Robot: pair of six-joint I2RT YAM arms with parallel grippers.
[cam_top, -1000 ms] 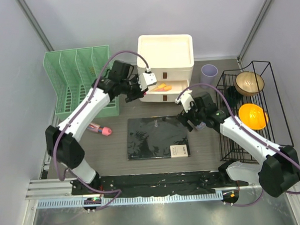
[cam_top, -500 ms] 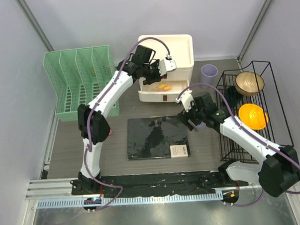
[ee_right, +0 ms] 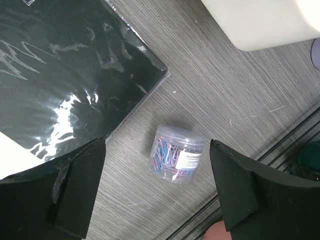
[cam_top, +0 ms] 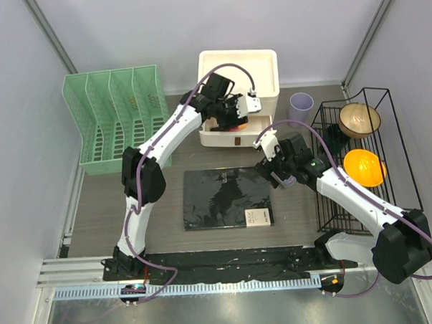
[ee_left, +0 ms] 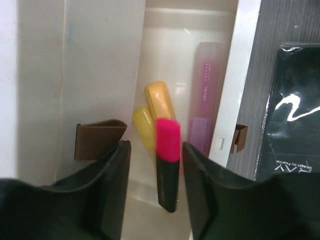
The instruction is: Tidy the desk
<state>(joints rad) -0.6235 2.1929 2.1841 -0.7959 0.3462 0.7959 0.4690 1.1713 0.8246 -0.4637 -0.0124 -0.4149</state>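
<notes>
Left tool (ee_left: 154, 147): poised over the open drawer (ee_left: 240, 75) of the white drawer unit (cam_top: 238, 71), its fingers parted wider than the pink highlighter (ee_left: 166, 170) between them. A gap shows on the highlighter's left side, so we judge that it is not gripped.
Right tool (ee_right: 157, 150): spread wide and holding nothing, it hovers above a clear tub of paper clips (ee_right: 177, 155).
Tabletop (cam_top: 110, 202): the grey wood-grain surface under everything, running from the arm bases to the back wall. A black notebook (cam_top: 225, 197) lies at its middle, and the tub is just beside the notebook's corner.
Risk, left side: the highlighter may settle across the yellow highlighters (ee_left: 159, 102) and sit proud of them — the drawer could then jam on closing. A careless lift could also knock a finger against the drawer wall.
Risk, right side: the tub is round and light. If one finger meets it first, it may skid toward the wire rack (cam_top: 333, 211) or the notebook's glossy edge.
Drawer contents: two yellow highlighters and a translucent pink strip (ee_left: 205, 85) — whether ruler or case we cannot tell.
Rack contents: a wooden bowl (cam_top: 359, 118) and an orange round thing (cam_top: 364, 166).
Other containers: a green file sorter (cam_top: 117, 120) at the back left and a lilac cup (cam_top: 301, 102) beside the drawer unit. We cannot make out what they hold.
</notes>
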